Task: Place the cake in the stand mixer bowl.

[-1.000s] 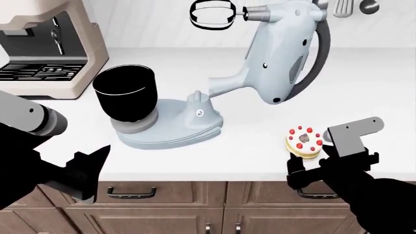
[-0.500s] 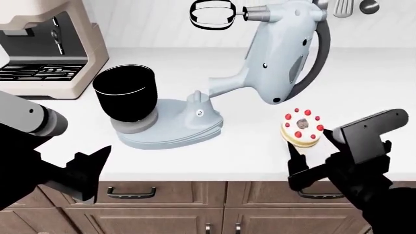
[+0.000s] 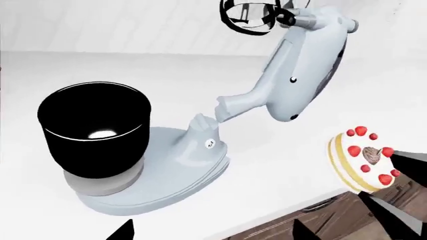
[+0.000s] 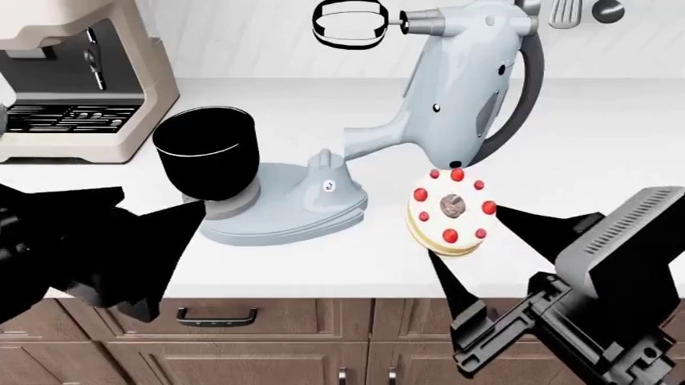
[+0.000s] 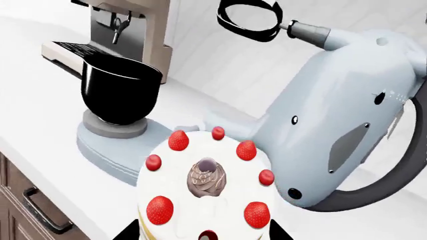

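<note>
The cake [image 4: 450,210], white-topped with red berries, is held off the counter, its top tilted toward the head camera, just right of the mixer base. My right gripper [image 4: 464,230] is shut on the cake, one finger on each side; in the right wrist view the cake [image 5: 207,190] fills the space between the jaws of the gripper [image 5: 203,232]. The glossy black stand mixer bowl [image 4: 205,152] sits on the mixer base to the left, well apart from the cake; it also shows in the wrist views [image 3: 93,130] [image 5: 120,90]. My left gripper [image 4: 160,200] is open and empty in front of the bowl.
The pale grey stand mixer [image 4: 460,88] has its head tilted up and its black whisk [image 4: 348,24] high above the counter. A beige coffee machine [image 4: 75,72] stands at the back left. Brown drawers [image 4: 214,317] run below the white counter's front edge [image 4: 321,289].
My right gripper has lifted the cake and carried it left toward the mixer, tipping its top toward the camera. My left arm has risen and reached forward toward the bowl.
</note>
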Motion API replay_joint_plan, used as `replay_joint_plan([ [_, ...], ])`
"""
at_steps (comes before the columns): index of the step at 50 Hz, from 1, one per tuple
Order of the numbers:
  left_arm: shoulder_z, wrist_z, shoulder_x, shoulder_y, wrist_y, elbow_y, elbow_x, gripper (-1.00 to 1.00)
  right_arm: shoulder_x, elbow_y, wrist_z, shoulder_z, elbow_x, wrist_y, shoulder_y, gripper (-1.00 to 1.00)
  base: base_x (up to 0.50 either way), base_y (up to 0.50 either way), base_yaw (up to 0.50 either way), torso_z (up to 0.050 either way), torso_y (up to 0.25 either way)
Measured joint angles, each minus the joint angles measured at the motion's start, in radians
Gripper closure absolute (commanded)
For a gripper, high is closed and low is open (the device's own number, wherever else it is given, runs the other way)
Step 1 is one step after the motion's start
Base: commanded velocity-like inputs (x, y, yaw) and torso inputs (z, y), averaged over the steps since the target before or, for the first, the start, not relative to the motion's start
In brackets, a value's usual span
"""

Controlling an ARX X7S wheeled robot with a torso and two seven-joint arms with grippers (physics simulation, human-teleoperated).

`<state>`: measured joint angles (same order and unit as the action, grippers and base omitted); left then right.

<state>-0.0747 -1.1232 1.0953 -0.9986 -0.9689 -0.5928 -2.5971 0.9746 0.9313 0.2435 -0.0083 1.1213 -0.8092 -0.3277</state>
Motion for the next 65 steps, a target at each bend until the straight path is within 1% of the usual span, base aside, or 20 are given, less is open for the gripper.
replay_joint_plan([
  [5,0.001,-0.002,-0.018,-0.006,0.104,0.004,-0.075,-1.0,-0.001,0.019,-0.004,0.002,0.021,0.013,-0.024,1.0,0.0,0.0,0.0,0.0,0.0],
  [14,-0.012,0.013,-0.085,-0.017,0.251,0.047,-0.148,-1.0,-0.022,0.035,-0.03,-0.012,0.01,0.041,-0.052,1.0,0.0,0.0,0.0,0.0,0.0],
  [20,-0.014,0.047,-0.135,-0.015,0.305,0.093,-0.174,-1.0,-0.042,0.034,-0.054,-0.025,-0.012,0.066,-0.058,1.0,0.0,0.0,0.0,0.0,0.0],
  [28,-0.043,0.08,-0.192,-0.033,0.32,0.145,-0.181,-1.0,-0.071,0.024,-0.085,-0.051,-0.038,0.088,-0.075,1.0,0.0,0.0,0.0,0.0,0.0],
  [33,-0.05,0.099,-0.215,-0.03,0.325,0.166,-0.178,-1.0,-0.083,0.019,-0.104,-0.043,-0.037,0.118,-0.068,1.0,0.0,0.0,0.0,0.0,0.0],
  [47,-0.056,0.135,-0.248,-0.01,0.33,0.185,-0.16,-1.0,-0.132,-0.029,-0.166,0.002,-0.015,0.219,-0.039,1.0,0.0,0.0,0.0,0.0,0.0],
  [57,-0.088,0.148,-0.271,-0.019,0.305,0.205,-0.146,-1.0,-0.148,-0.042,-0.183,-0.001,-0.003,0.239,-0.049,1.0,0.0,0.0,0.0,0.0,0.0],
  [65,-0.126,0.158,-0.304,-0.036,0.283,0.225,-0.132,-1.0,-0.161,-0.054,-0.192,-0.015,-0.007,0.244,-0.058,1.0,0.0,0.0,0.0,0.0,0.0],
])
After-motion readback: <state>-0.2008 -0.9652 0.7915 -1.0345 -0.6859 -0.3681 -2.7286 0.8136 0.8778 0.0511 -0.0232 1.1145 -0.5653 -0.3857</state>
